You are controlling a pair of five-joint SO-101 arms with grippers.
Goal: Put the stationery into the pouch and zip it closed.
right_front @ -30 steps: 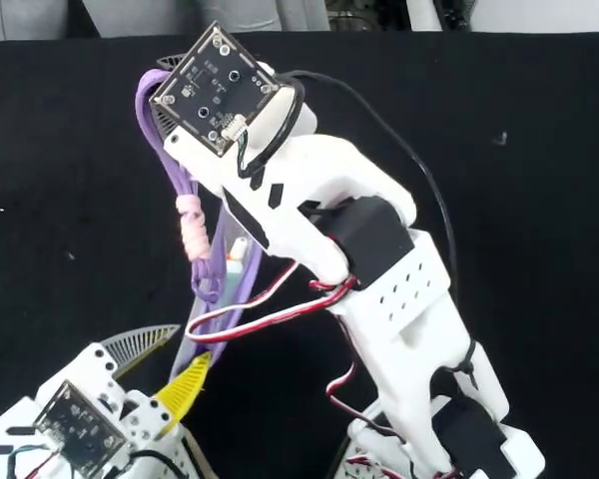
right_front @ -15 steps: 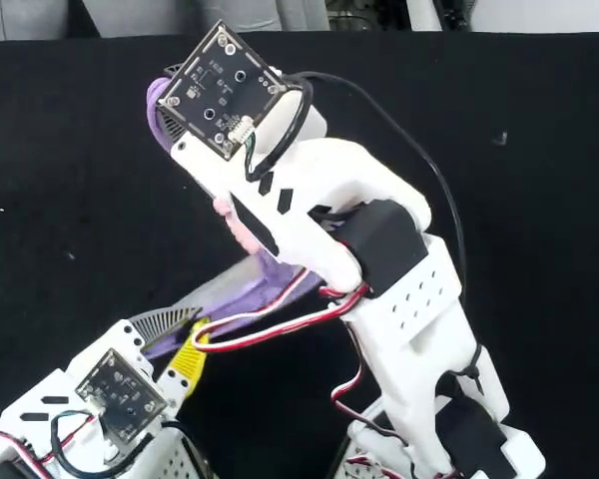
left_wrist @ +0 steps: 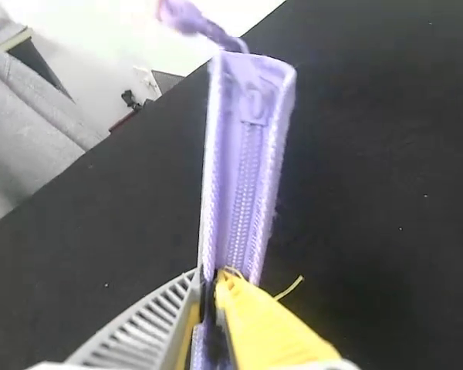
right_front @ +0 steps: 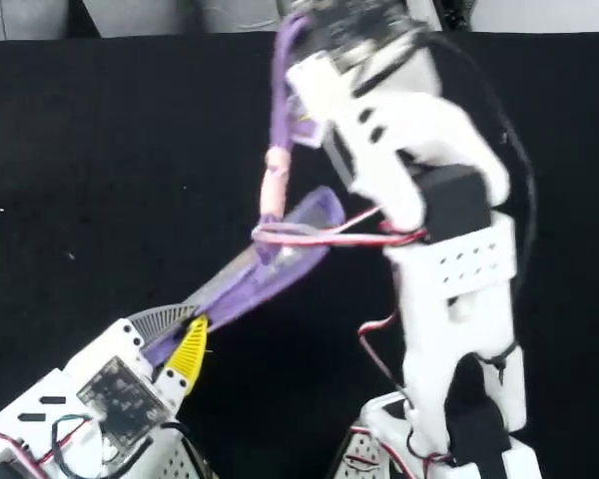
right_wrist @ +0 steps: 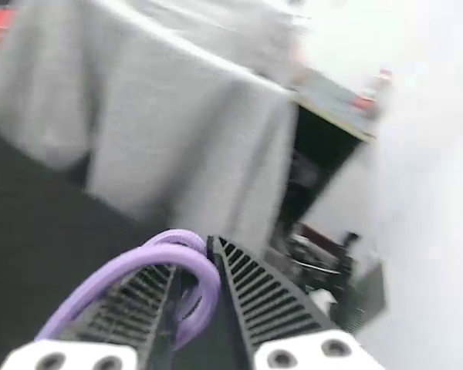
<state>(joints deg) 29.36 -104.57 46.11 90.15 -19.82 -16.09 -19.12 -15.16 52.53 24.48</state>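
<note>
The purple pouch (right_front: 270,269) hangs stretched in the air above the black table, slanting between my two arms. My left gripper (right_front: 178,334), with one grey and one yellow finger, is shut on the pouch's lower end. In the left wrist view the pouch (left_wrist: 243,177) runs straight away from the left gripper (left_wrist: 208,281), its zipper facing the camera. A purple cord (right_front: 280,100) with a pink bead (right_front: 273,185) rises from the pouch's far end. My right gripper (right_front: 304,25), high at the back, is shut on the cord's loop (right_wrist: 139,262); in its own view the right gripper (right_wrist: 194,258) pinches it.
The black table top (right_front: 80,150) spreads out on all sides under the pouch. Red and white wires (right_front: 329,238) of the right arm cross in front of the pouch's upper end. Grey fabric (right_wrist: 139,116) lies beyond the table's back edge.
My right arm has swung toward the back and to the right with the cord, pulling the pouch taut and lifting its far end. The left gripper has closed on the pouch.
</note>
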